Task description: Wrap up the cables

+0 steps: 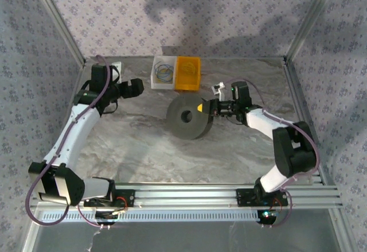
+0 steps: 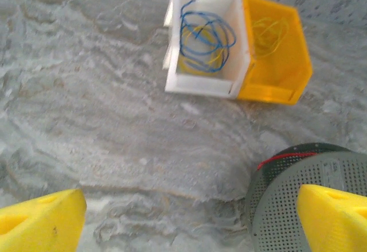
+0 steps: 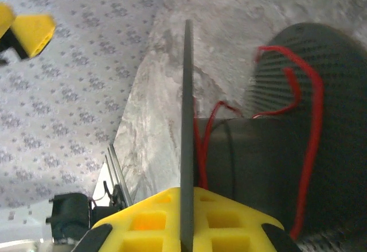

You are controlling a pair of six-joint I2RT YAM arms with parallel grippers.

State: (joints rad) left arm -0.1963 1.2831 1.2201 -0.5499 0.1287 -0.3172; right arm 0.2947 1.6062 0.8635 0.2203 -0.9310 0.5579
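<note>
since the right gripper (image 3: pixel 186 209) is clamped on the thin edge of one flange of the spool (image 1: pixel 175 121), that arm is much the nearer one. in the top view it meets the spool at its right rim. the red cable (image 3: pixel 317 120) is on the spool itself: loose loops slung round the dark core between the two flanges, some strands running out over the perforated far flange, none tight. the spool sits mid counter (image 1: pixel 132 148), between the two arms. it looks slightly tipped from above, but i can't tell for sure.

the left gripper (image 2: pixel 189 232) hangs wide, holding nothing, over bare counter near the white bin (image 2: pixel 200 86) and orange bin (image 2: pixel 269 90). from it the spool lies low and to the right in its wrist view, with a short arc of red showing along the spool's far rim.

judgement: the next move turns on that offset. the left has to come across to the spool to take up slack cable while the right steadies or turns the flange. risk: the loose loops slip off the core.
</note>
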